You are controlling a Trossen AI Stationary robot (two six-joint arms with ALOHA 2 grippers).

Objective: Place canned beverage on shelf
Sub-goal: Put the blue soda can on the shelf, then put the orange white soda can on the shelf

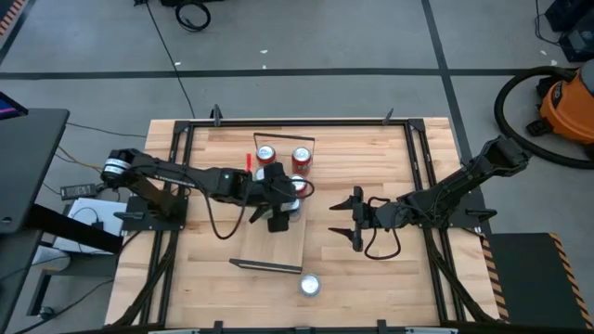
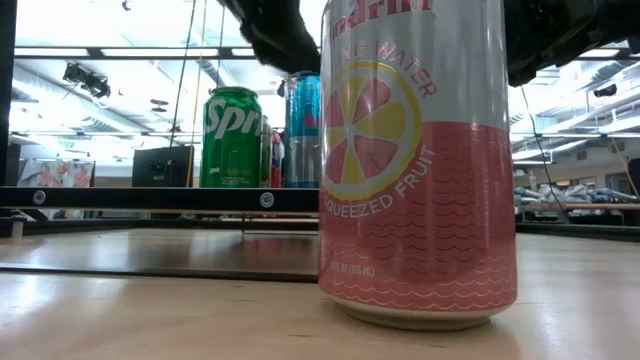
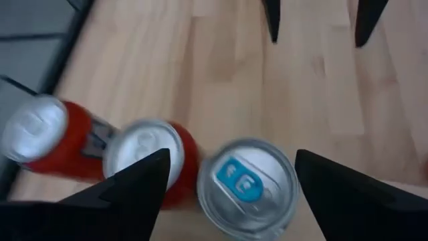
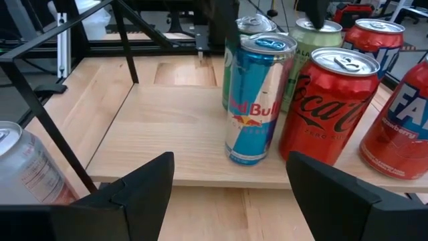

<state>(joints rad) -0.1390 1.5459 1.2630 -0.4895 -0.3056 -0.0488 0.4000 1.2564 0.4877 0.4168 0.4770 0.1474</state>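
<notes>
The shelf (image 1: 278, 243) is a light-wood plank with black wire frames at both short ends; it also shows in the right wrist view (image 4: 167, 134). Several cans stand upright on it: a blue Red Bull can (image 4: 257, 100), a red Coca-Cola can (image 4: 328, 107), further red cans (image 1: 266, 155) and a green Sprite can (image 2: 232, 135). My left gripper (image 3: 231, 157) is open above the Red Bull can (image 3: 247, 184), one finger on either side of its top. My right gripper (image 1: 336, 220) is open and empty, right of the shelf. A pink-and-silver can (image 1: 309, 285) stands upright on the table, near the front edge.
The shelf's near half (image 4: 134, 154) is bare wood. Its black wire end frame (image 1: 267, 265) stands between the plank and the pink-and-silver can (image 2: 415, 160). Black rails (image 1: 422, 167) run along the tabletop's sides. An orange vacuum (image 1: 566, 102) stands on the floor at the far right.
</notes>
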